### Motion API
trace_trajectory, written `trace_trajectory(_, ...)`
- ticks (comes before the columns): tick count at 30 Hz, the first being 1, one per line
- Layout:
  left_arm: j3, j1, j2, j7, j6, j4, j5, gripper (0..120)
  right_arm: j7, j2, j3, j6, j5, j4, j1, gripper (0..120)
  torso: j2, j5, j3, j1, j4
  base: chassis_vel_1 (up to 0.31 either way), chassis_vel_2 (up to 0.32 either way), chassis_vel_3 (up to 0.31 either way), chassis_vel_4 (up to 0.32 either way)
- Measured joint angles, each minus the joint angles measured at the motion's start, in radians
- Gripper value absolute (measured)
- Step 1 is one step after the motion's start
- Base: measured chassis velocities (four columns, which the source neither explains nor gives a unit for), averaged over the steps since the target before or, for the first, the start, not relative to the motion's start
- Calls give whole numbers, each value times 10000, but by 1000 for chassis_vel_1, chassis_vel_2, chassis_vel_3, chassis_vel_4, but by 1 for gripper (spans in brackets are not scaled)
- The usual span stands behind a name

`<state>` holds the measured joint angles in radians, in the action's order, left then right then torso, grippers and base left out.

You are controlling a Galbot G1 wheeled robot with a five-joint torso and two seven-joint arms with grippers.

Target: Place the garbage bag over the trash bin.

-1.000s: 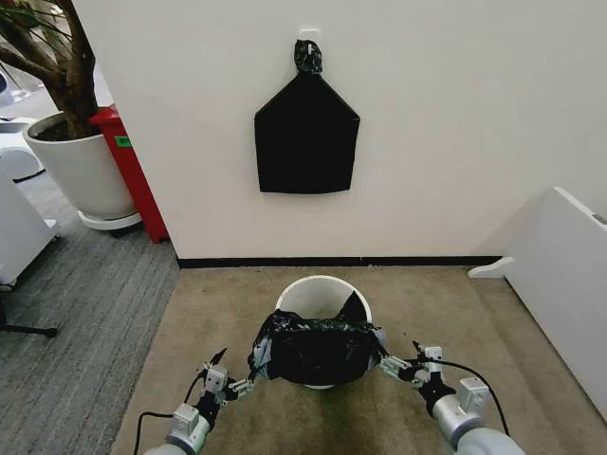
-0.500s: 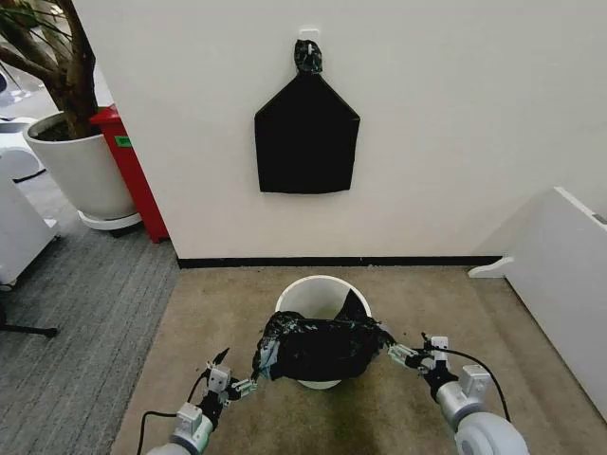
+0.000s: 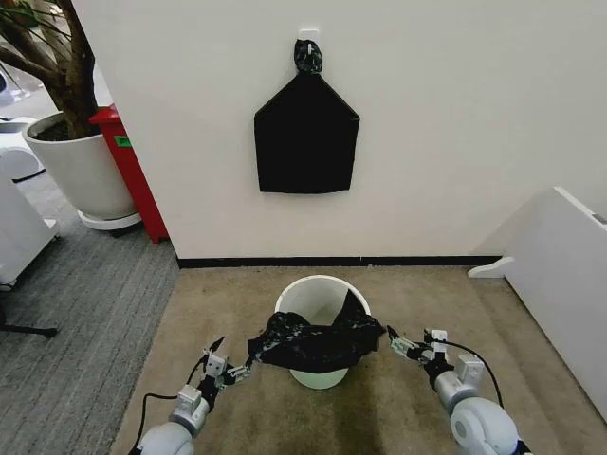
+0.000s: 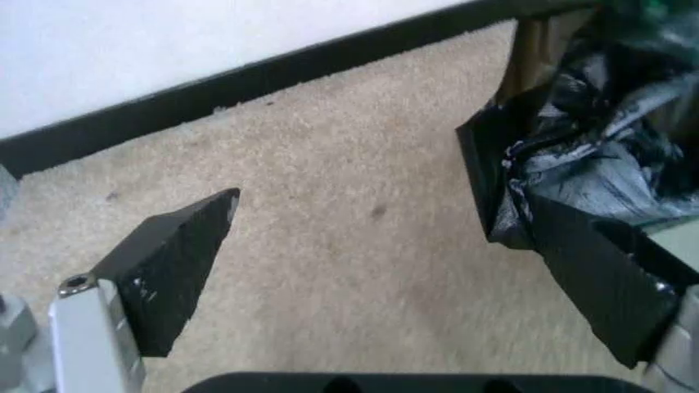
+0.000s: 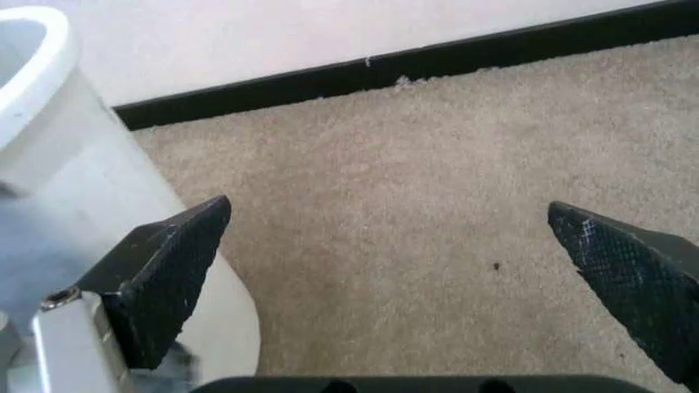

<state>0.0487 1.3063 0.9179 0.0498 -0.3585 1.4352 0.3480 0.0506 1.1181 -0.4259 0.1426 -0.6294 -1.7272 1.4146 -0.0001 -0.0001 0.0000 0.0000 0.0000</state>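
I see the bag (image 3: 313, 342) bunched in a band across the near rim of the bin (image 3: 321, 294), its long axis running from one gripper to the other. My left gripper (image 3: 228, 365) is spread wide beside the bag's left end, one finger touching the plastic in the left wrist view. My right gripper (image 3: 406, 347) is also wide, holding nothing, just off the bag's right end. As I judge it, the left is nearer; the bin's far rim is uncovered.
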Motion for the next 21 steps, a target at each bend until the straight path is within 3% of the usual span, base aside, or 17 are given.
trace_trajectory(5, 23, 158, -297, -69, -906, -412, -957, 100, 40, -33, -5, 19, -42, 305, -198, 100, 0, 0, 0, 0, 1, 0, 0, 0, 0)
trace_trajectory(10, 31, 134, -322, -48, -950, -323, -1002, 100, 115, 16, -35, 8, -63, 375, -269, 100, 0, 4, 0, 0, 3, 0, 0, 0, 0)
trace_trajectory(15, -32, -15, -230, 6, -764, -146, -798, 100, 197, -160, -382, 65, -311, -1001, 248, 100, 0, 1, 0, 0, -3, 0, 0, 0, 0)
trace_trajectory(18, -74, -91, -216, -1, -689, -105, -701, 100, 343, -399, -483, 632, -586, -2490, 693, 100, 1, -5, -1, 0, 0, 0, 0, 0, 0)
trace_trajectory(21, -83, -123, -215, -8, -666, -93, -654, 100, 416, -531, -386, 939, -585, -3047, 875, 100, 0, -3, -1, 0, 0, 0, 0, 0, 0)
